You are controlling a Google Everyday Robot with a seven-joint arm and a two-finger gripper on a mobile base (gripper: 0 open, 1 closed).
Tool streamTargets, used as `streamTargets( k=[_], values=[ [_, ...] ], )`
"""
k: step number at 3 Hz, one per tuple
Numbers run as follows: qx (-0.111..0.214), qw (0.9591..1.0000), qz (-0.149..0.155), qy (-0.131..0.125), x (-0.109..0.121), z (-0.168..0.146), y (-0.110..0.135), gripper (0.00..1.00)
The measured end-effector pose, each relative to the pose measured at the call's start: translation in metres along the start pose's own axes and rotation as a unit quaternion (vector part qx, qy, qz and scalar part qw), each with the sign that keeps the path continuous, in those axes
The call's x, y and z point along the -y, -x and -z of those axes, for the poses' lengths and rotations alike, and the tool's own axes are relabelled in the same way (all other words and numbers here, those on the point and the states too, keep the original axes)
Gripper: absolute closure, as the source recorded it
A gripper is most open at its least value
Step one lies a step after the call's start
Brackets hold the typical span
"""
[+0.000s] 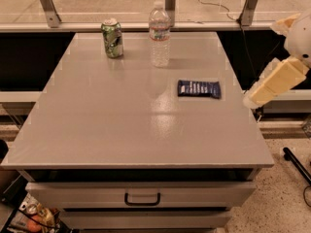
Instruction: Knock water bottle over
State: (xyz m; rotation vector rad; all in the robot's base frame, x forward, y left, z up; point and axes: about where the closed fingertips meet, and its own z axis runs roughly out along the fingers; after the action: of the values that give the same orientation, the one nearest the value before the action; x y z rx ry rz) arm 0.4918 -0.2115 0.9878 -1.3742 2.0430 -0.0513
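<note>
Where the bottle stands: the water bottle [159, 35] is upright near the far edge of the grey table [112, 130], roughly at mid-width, with its white cap on top.
Gripper: the gripper [256, 97] appears to be the lower tip of the cream arm [281, 75], off the table's right side and well apart from the bottle; I cannot tell whether it is released or clenched, and it holds nothing that I can see.
Weight: probably light to moderate; the bottle is clear, and how much water is in it is hard to read.
Stiffness: thin ribbed plastic, likely to give a little under pressure but not to break.
Stability: tall and narrow on a small base, so it should tip easily.
Surface: the tabletop looks smooth and glossy, so a low push may slide the bottle instead of toppling it.
Where to touch: high up, at the shoulder or around the label band, with a sideways push; no grasp is needed.
Neighbour: a green soda can [112, 39] stands to the bottle's left, near but not touching, and a leftward knock could roll the bottle into it.
In the path: a dark blue packet [198, 88] lies flat between the arm's side and the bottle, low enough to pass over.
Behind: the table's far edge is close, so a push away could send the bottle off.
</note>
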Motion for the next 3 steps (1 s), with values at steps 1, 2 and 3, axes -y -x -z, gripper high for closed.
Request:
streamTargets(
  k=[1, 2, 3],
  values=[
    [0.043, 0.9986, -0.021, -0.021, 0.031, -0.029, 0.006, 0.0],
    [0.103, 0.9932, -0.05, -0.017, 0.056, -0.063, 0.011, 0.0],
    [0.113, 0.9918, -0.059, -0.008, 0.056, -0.073, 0.011, 0.0]
  ],
)
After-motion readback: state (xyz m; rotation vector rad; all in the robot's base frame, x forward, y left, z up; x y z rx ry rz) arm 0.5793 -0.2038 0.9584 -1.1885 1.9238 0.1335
